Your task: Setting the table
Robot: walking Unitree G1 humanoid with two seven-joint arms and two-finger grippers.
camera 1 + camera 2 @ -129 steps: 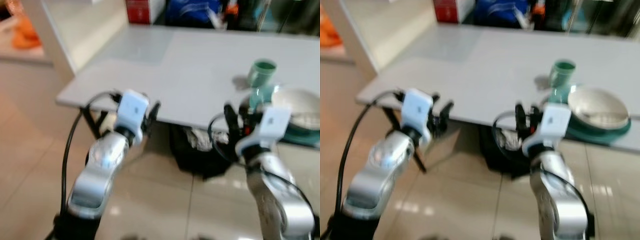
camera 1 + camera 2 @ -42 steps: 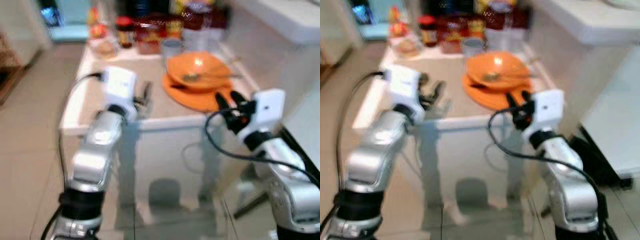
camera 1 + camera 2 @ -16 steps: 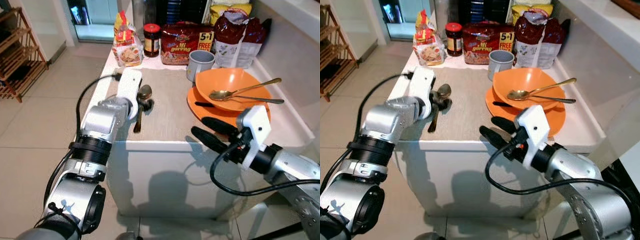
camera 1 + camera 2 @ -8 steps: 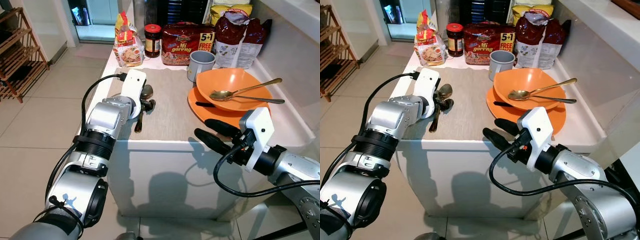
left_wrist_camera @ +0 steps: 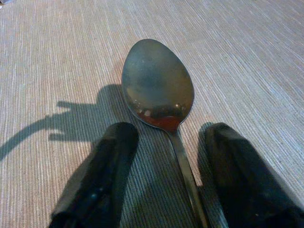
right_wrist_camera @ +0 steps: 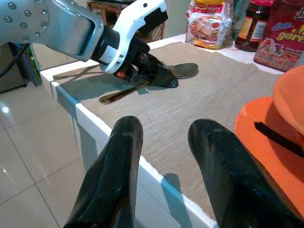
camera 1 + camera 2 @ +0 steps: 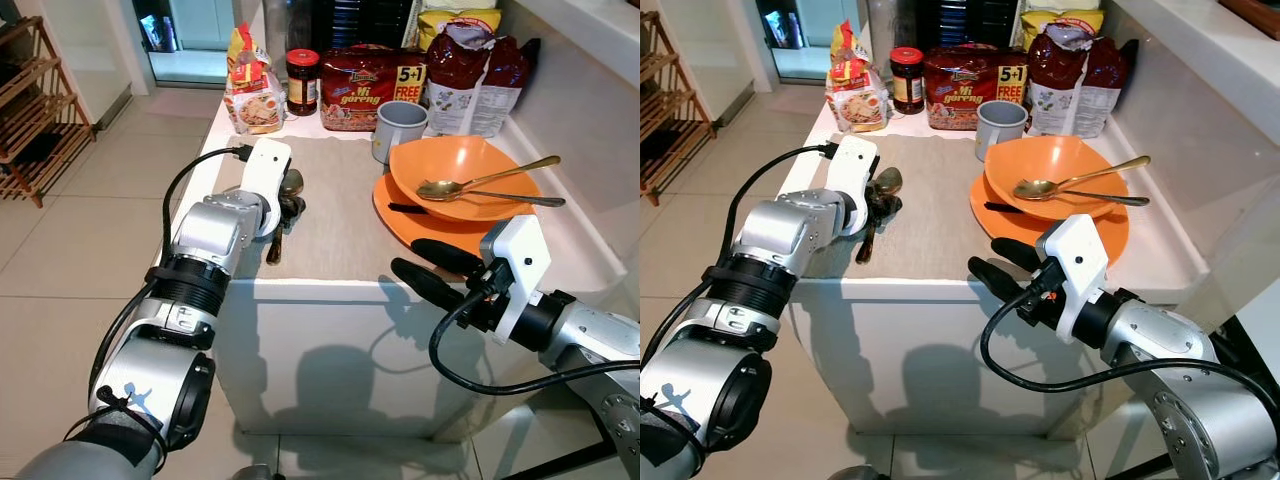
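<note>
A dark metal spoon [image 5: 156, 85] lies on the beige placemat [image 7: 340, 215] at the counter's left side. My left gripper [image 7: 289, 207] is down on the mat and open, one finger on each side of the spoon's neck without touching it. An orange bowl [image 7: 460, 175] holding a gold spoon [image 7: 480, 180] sits on an orange plate [image 7: 420, 228] at the right, with a grey mug [image 7: 400, 130] behind them. My right gripper [image 7: 405, 257] hovers open at the counter's front edge, just in front of the plate, with nothing between its fingers.
Food packets [image 7: 365, 88], a jar [image 7: 303, 80] and bags [image 7: 480, 75] line the back of the counter. A white wall ledge [image 7: 590, 40] runs along the right. A wooden rack [image 7: 40, 110] stands on the tiled floor at the left.
The view swung from a grey table with teal dishes to this counter. Over the last second the left gripper stayed around the spoon and the right gripper barely shifted.
</note>
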